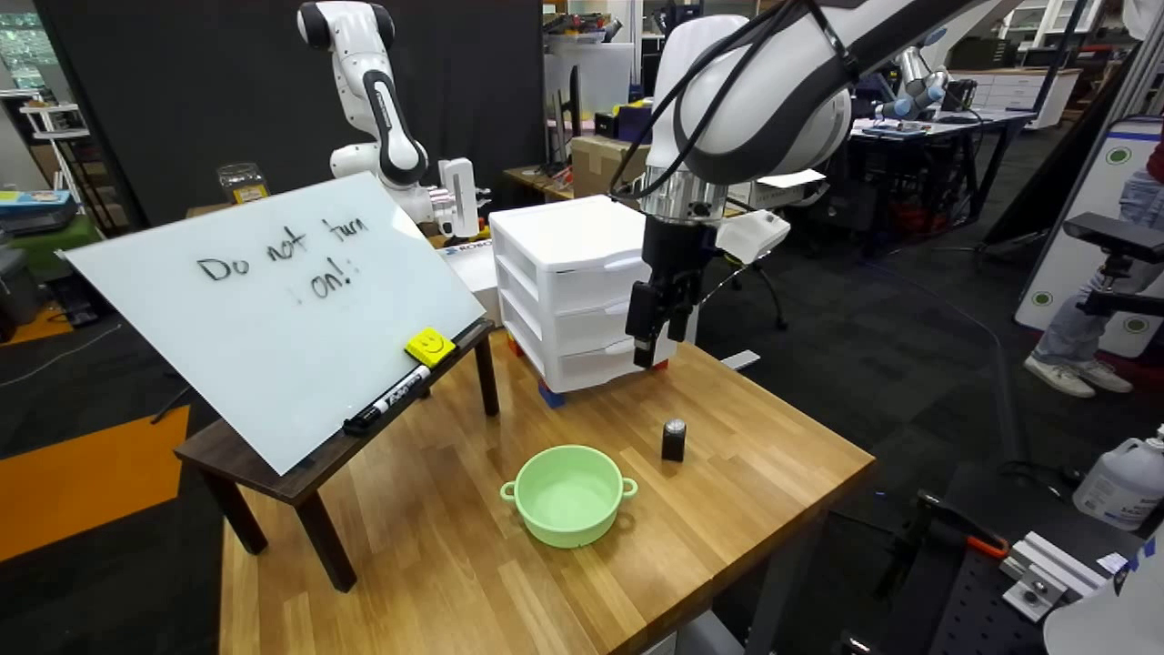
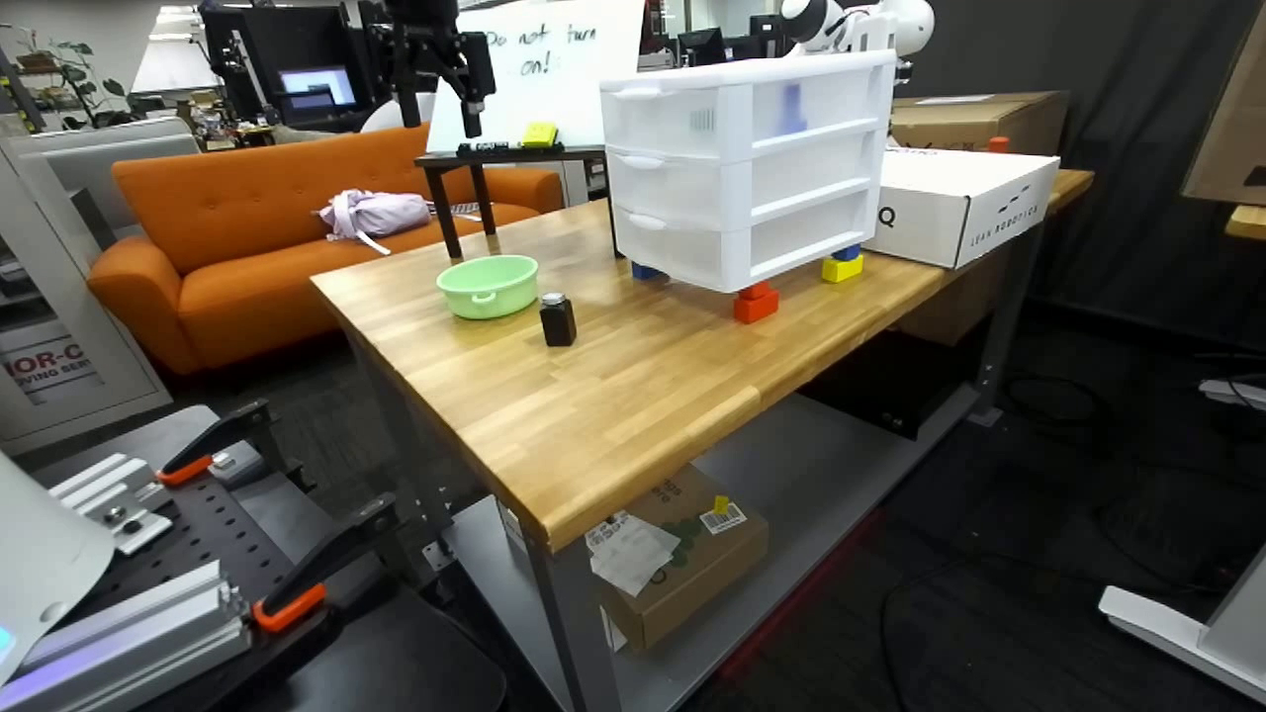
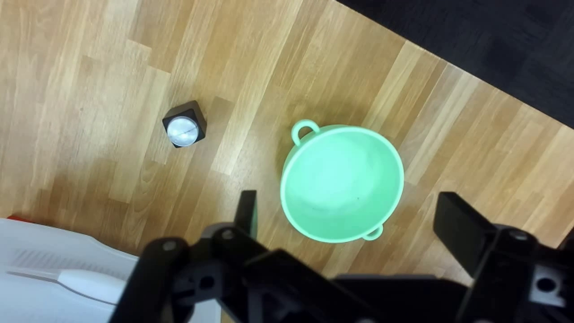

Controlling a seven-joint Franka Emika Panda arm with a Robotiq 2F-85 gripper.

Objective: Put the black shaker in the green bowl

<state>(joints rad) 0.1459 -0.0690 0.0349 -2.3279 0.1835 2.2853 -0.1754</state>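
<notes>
Black shaker (image 1: 673, 443) stands upright on the wooden table (image 1: 755, 473), silvery top uppermost, near but apart from the green bowl (image 1: 570, 496). The bowl sits rim up on the same table. Well above the level of the bowl hangs the gripper (image 2: 441, 114), its fingers spread wide, holding nothing. In an exterior view, the white drawer unit (image 1: 591, 282) stands behind the bowl, while off to the bowl's left the whiteboard (image 1: 245, 337), lettered "Do not turn on!", rests tilted on a dark stand (image 1: 241, 459).
</notes>
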